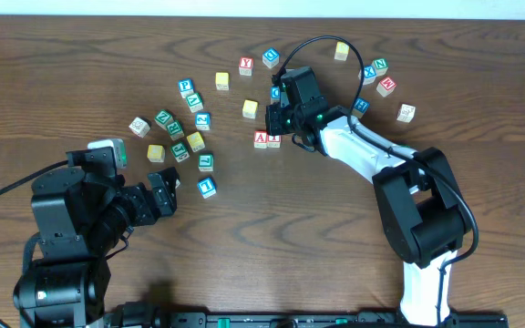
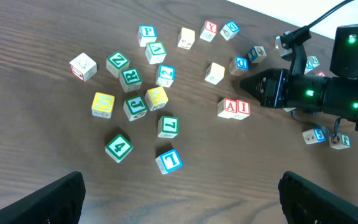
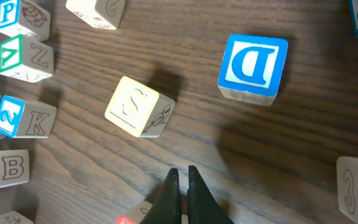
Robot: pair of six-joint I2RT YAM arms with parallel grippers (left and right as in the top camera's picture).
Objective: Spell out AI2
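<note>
The red-lettered A block [image 1: 261, 139] and I block [image 1: 273, 139] sit side by side, touching, mid-table; they also show in the left wrist view as A [image 2: 226, 107] and I [image 2: 241, 107]. The blue 2 block [image 1: 202, 120] lies to their left among loose blocks, and shows in the left wrist view [image 2: 165, 74] and the right wrist view [image 3: 8, 116]. My right gripper [image 3: 182, 172] is shut and empty, its tips just behind the A and I pair [image 1: 278, 126]. My left gripper [image 2: 179, 199] is open and empty near the front left [image 1: 162, 191].
A cream S block [image 3: 138, 107] and a blue D block [image 3: 252, 67] lie just beyond the right fingertips. A cluster of several letter blocks [image 1: 185, 137] lies left of centre, with a blue block [image 1: 207, 187] nearest the left gripper. More blocks [image 1: 381, 77] lie at the back right.
</note>
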